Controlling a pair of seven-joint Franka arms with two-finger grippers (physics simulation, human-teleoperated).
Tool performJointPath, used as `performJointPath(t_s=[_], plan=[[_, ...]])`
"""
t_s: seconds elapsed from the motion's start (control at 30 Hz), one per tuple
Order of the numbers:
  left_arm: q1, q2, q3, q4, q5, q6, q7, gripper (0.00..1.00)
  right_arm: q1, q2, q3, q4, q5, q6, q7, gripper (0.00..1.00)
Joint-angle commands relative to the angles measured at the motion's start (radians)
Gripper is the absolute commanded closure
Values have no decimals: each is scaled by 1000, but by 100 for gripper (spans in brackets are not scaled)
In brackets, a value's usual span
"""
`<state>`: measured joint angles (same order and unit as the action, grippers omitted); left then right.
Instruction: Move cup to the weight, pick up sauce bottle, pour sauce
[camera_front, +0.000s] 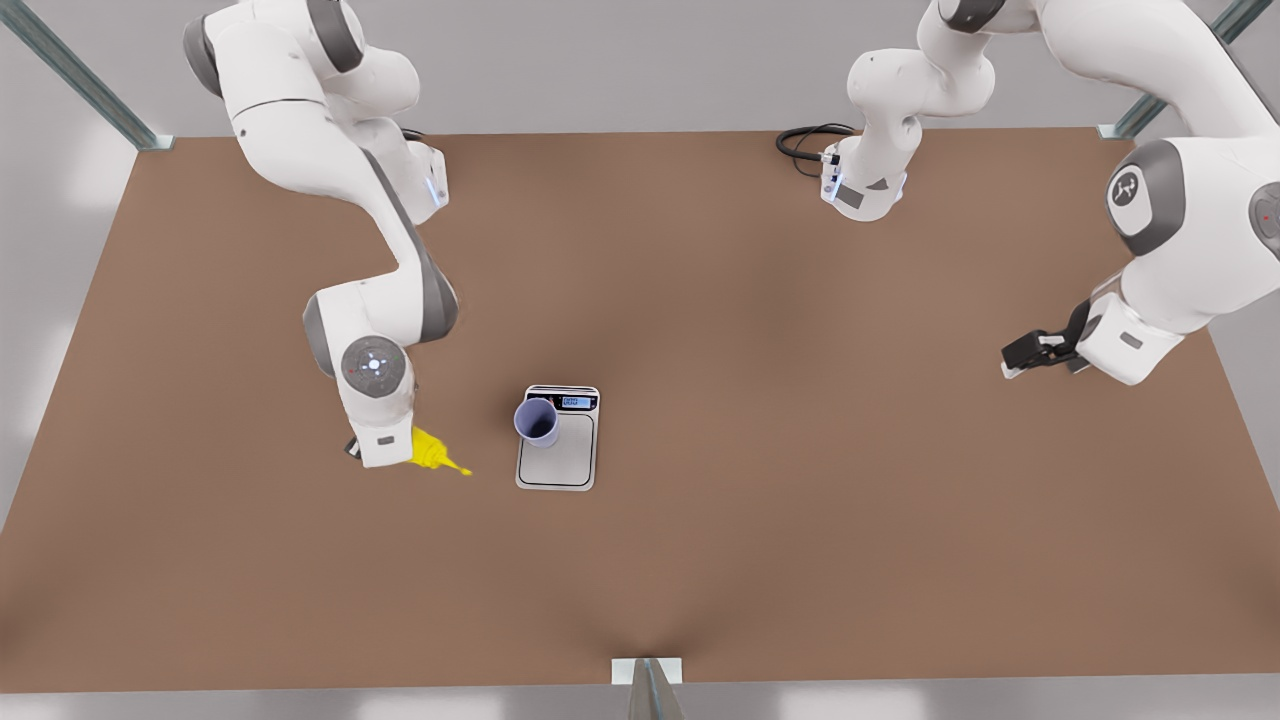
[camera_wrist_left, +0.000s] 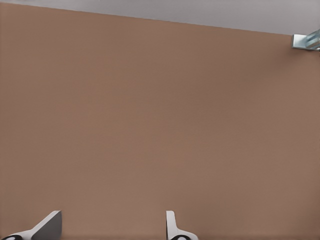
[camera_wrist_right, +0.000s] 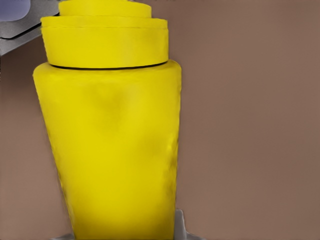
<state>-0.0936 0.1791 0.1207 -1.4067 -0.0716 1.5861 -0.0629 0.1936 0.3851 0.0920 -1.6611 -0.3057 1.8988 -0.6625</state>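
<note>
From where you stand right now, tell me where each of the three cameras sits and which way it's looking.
Front view: high above the table, looking down; both arms show, the right gripper at the sauce bottle, the left gripper waiting open at the front view's right; the cup stands on the weight.
Left wrist view: on the waiting arm, facing bare table; two fingertips show.
Right wrist view: close behind the sauce bottle, the weight's corner beyond.
Shared: front and right wrist views both show bottle and weight.

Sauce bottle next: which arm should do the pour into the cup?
The right. Its right gripper already holds the sauce bottle, nozzle tilted toward the cup on the weight. The left gripper waits open, far off.
</note>
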Motion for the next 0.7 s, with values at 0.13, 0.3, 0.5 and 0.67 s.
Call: performJointPath(t_s=[0.13, 0.3, 0.5, 0.67], plan=[[0, 3, -1, 0, 1, 2, 0, 0, -128, 3, -1, -51, 218, 150, -364, 46], [0, 2, -1, 0, 4, 2, 0, 0, -258, 9, -1, -118, 597, 187, -798, 46], [0, 6, -3, 28, 4, 0, 0, 0, -414, 49, 0, -198, 950, 169, -1321, 46], [0, 8, -3, 28, 4, 0, 0, 0, -497, 187, 2, -198, 1257, 5, -1634, 46]])
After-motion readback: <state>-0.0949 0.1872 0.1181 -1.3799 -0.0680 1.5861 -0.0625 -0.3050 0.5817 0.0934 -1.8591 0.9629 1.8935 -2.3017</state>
